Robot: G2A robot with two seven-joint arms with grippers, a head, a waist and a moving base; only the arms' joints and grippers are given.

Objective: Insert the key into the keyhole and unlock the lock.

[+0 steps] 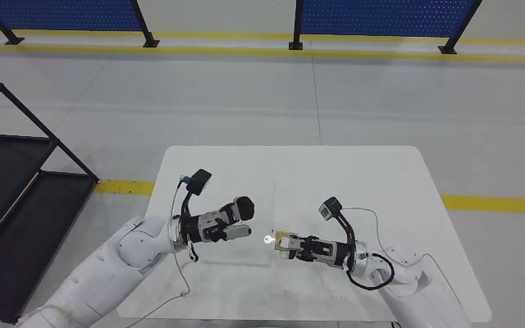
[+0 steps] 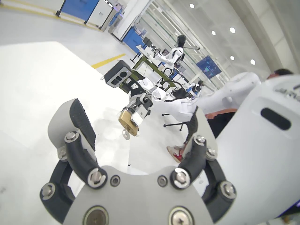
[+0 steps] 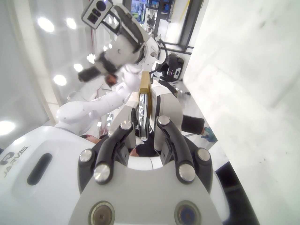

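My right gripper (image 1: 293, 244) is shut on a brass padlock (image 1: 285, 241) and holds it well above the white table (image 1: 369, 180). A silver key (image 1: 268, 239) sticks out of the padlock's end that faces my left gripper (image 1: 244, 232). In the right wrist view the brass body (image 3: 145, 83) and shiny shackle (image 3: 143, 113) sit between the fingers of that gripper (image 3: 146, 104). My left gripper (image 2: 136, 108) is open and holds nothing. It sits a short way from the key (image 2: 126, 134) and padlock (image 2: 127, 122), pointing at them.
A black metal rack (image 1: 33, 189) stands on the floor left of the table. The table's near edge runs close under both forearms. Bare tabletop stretches behind and to the right of the grippers.
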